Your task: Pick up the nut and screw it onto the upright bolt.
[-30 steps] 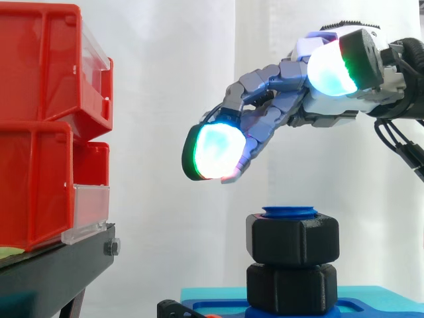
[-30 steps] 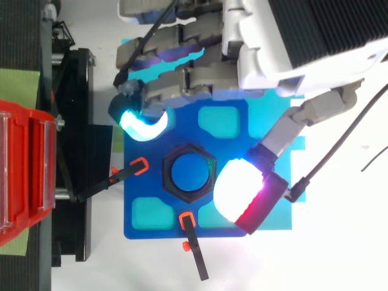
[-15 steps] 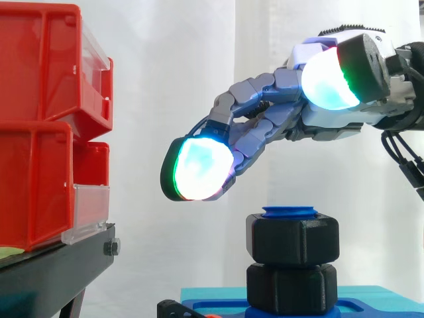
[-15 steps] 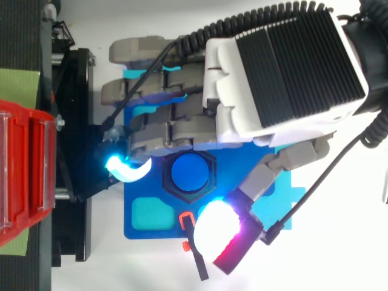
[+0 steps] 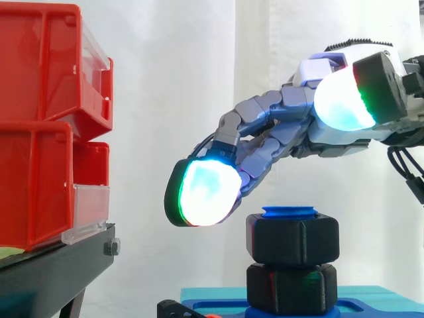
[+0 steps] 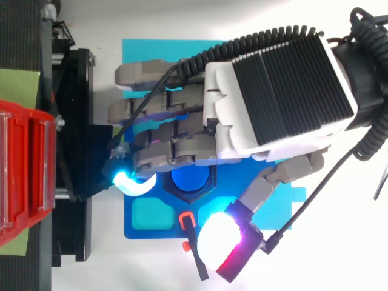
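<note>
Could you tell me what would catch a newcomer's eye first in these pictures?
The hand, coming in from the right with its fingertips glowing cyan-white, hangs close above the black nut on the blue bolt. At the left, red bins sit stacked on a black stand.

hand (image 5: 281, 126) lower, closer over nut (image 5: 293, 240)
</note>
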Robot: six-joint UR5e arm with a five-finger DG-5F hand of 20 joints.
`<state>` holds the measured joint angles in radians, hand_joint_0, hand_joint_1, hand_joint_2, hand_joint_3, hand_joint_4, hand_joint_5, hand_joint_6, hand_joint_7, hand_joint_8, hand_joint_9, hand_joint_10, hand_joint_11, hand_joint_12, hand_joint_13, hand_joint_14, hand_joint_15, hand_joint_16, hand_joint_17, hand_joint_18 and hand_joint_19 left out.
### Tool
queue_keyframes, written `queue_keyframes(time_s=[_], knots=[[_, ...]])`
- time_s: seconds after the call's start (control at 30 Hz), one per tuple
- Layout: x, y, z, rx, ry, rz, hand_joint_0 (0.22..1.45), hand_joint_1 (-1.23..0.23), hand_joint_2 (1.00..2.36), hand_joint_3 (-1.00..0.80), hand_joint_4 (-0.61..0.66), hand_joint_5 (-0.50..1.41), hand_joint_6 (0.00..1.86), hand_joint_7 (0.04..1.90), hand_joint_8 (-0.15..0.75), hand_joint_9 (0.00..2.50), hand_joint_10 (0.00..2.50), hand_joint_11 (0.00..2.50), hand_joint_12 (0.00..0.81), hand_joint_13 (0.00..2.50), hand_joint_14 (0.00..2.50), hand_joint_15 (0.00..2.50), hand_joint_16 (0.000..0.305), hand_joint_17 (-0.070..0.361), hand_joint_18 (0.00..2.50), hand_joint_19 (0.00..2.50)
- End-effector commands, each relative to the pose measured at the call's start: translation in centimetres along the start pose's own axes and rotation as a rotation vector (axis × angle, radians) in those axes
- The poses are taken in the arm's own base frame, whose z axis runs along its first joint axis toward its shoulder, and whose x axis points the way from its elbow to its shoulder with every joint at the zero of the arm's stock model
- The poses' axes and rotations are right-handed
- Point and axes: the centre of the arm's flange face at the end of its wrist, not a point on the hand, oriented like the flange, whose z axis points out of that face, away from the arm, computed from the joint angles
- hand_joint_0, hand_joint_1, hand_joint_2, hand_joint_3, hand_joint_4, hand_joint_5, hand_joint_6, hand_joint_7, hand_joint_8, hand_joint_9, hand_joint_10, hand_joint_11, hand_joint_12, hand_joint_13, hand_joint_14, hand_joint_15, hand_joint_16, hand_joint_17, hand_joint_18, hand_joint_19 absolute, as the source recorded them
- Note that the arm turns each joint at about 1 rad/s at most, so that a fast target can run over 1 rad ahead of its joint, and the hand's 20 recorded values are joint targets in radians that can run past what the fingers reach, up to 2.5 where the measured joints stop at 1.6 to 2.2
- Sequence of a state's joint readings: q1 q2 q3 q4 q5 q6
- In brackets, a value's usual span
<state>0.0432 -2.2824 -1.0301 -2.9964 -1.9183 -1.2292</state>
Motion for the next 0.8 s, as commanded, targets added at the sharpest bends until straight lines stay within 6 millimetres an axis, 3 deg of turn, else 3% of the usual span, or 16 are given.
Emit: queue_keyframes(time_s=[0.0,0.77], knots=[[0.03,-0.04,-0.01,0.001,0.0,0.001,0.5,-0.2,1.0,-0.5,0.21,-0.16,0.5,0.7,0.255,0.59,0.0,0.0,0.288,0.15,0.0,0.0,0.034,0.076,0.0,0.0],[0.46,-0.95,-0.65,0.014,0.008,0.002,0.51,-0.2,1.0,-0.5,0.22,-0.15,0.5,0.74,0.266,0.63,0.0,0.0,0.28,0.18,0.0,0.0,0.032,0.071,0.0,0.0]])
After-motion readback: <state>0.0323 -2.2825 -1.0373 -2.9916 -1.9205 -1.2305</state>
